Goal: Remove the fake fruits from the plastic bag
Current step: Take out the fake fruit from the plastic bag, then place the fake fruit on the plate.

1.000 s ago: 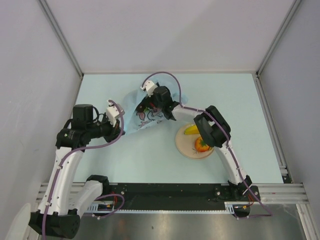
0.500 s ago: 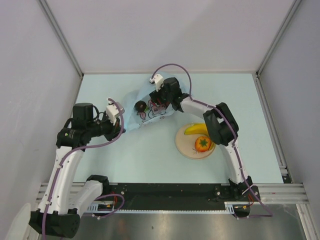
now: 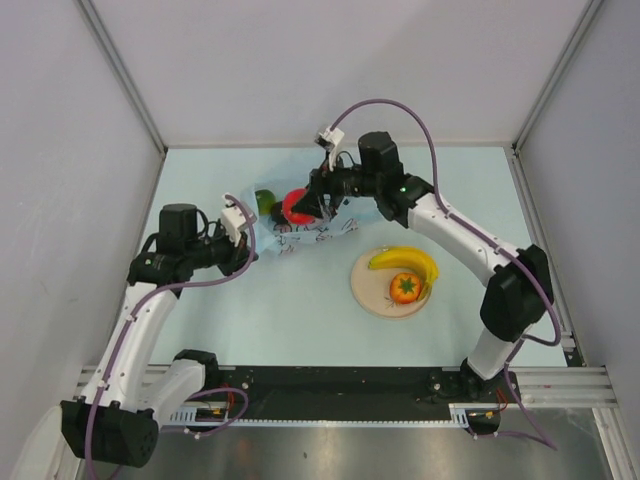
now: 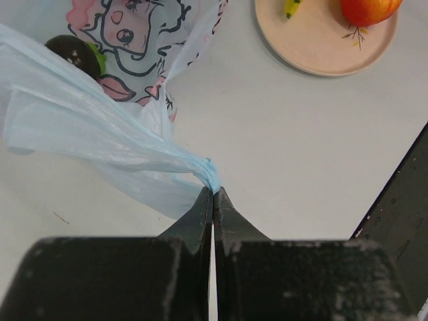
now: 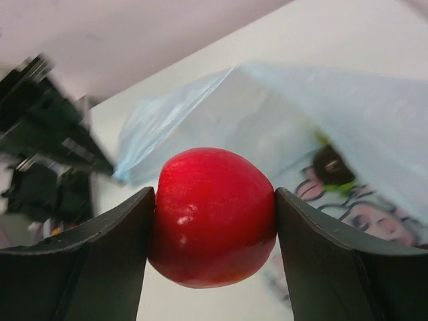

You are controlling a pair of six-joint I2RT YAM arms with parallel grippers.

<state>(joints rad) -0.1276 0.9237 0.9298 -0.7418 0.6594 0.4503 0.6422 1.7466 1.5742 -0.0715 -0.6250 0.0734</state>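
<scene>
The light-blue plastic bag (image 3: 290, 228) lies at the table's middle left. My left gripper (image 3: 247, 243) is shut on the bag's twisted corner (image 4: 208, 175). My right gripper (image 3: 303, 203) is shut on the red apple (image 3: 295, 206) and holds it just above the bag; the apple (image 5: 212, 217) fills the gap between its fingers. A green fruit (image 3: 265, 200) sits at the bag's far left edge. A dark purple fruit (image 4: 72, 53) shows through the bag, and also in the right wrist view (image 5: 332, 166). The banana (image 3: 405, 259) and the orange fruit (image 3: 404, 287) lie on the beige plate (image 3: 372, 296).
The plate (image 4: 314, 53) stands right of the bag, with the orange fruit (image 4: 369, 8) on it. The black front rail (image 3: 330, 380) runs along the near edge. Grey walls close in the table on three sides.
My right gripper has come up out of the bag with the red apple in it, and the arm has lifted and drawn in toward the near right. The left gripper still holds the bag corner.
</scene>
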